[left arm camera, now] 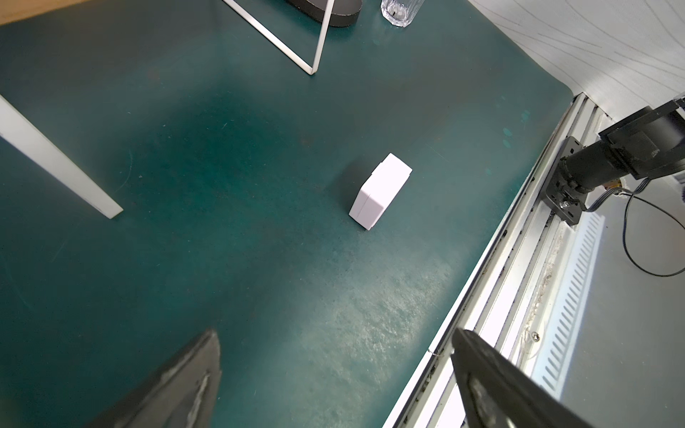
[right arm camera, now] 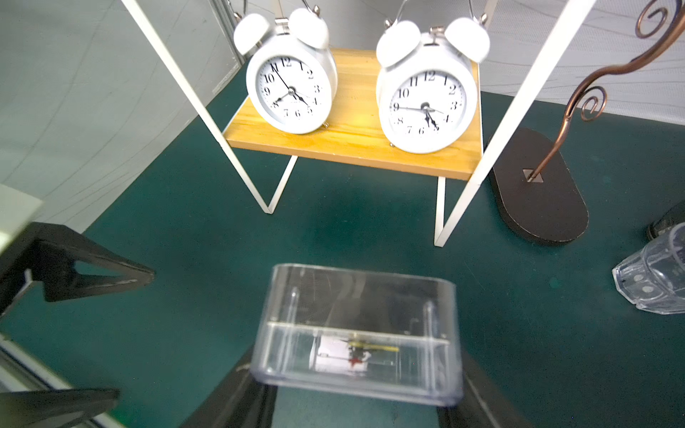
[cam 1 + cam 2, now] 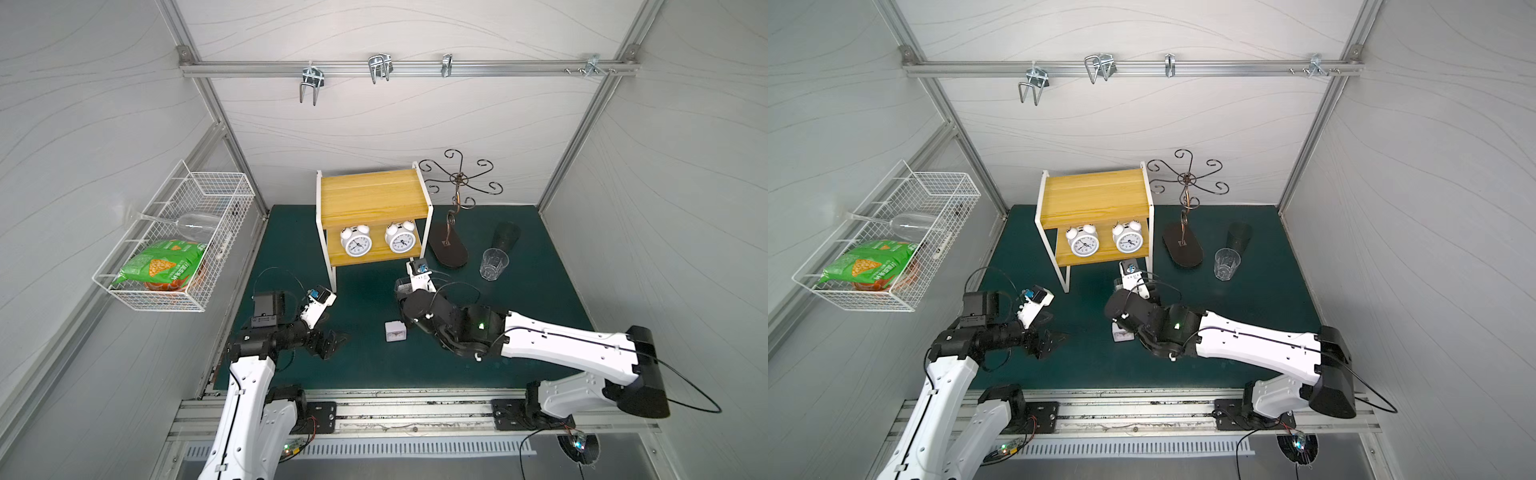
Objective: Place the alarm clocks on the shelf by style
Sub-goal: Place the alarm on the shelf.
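Spreading across the middle of both top views, the green counter [image 3: 519, 332] carries the shelf [image 3: 370, 195] towards its back. The yellow upper board bears no clock, so it is probably where the square pair belongs.

The right hand [image 2: 356, 387] is low in front of the shelf, pinching the clear square clock [image 2: 356, 326] by its two opposite side walls. I cannot tell whether the clock is off the counter. The left hand [image 1: 333, 370] has its fingers spread wide and grips nothing.

The two round twin-bell clocks [image 3: 356, 242] [image 3: 400, 238] stand side by side on the lower board, faces forward.

The clear clock's case looks like hard, glossy plastic. It is likely light and stiff but slick between the pads, and it could scuff or crack if knocked against the white frame. A hold low on the flat side walls, as here, seems soundest.

The white square clock [image 3: 395, 331] stands upright on the counter between the two arms. It looks light, rigid and matte. Its narrow depth invites a pinch from above across front and back, though a nudge could tip it.
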You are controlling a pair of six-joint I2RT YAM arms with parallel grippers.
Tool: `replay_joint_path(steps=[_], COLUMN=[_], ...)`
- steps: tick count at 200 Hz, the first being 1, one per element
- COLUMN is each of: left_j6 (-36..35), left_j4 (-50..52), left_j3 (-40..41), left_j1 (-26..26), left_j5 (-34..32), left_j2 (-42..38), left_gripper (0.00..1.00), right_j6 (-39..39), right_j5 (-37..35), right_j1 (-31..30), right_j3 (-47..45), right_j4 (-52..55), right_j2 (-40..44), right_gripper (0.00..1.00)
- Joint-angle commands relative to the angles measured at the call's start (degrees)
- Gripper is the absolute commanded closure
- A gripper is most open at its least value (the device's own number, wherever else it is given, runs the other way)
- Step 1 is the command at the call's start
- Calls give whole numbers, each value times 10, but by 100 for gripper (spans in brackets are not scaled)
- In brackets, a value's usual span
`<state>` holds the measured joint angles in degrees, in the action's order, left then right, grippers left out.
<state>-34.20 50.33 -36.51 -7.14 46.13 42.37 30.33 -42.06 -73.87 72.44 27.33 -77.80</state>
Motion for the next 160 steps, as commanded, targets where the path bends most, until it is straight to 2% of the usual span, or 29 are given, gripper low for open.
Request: replay_joint_path(steps=[1,55,160], left_j6=[6,10,13], left_j4=[-21,-27,-36], left_j3=[-17,-22,-24], left_j1=[-1,-1,-1], left_j5=[14,15,15], left_j2=[4,14,24], left_gripper=[1,1,1], right_j6=[-67,-87,-109], right_j5=[23,41,35], right_j1=[18,65,147], right_j3=[73,255,635], right_j4=[46,152,315], right_j2=[-4,-66,-288], right_gripper=[38,38,37])
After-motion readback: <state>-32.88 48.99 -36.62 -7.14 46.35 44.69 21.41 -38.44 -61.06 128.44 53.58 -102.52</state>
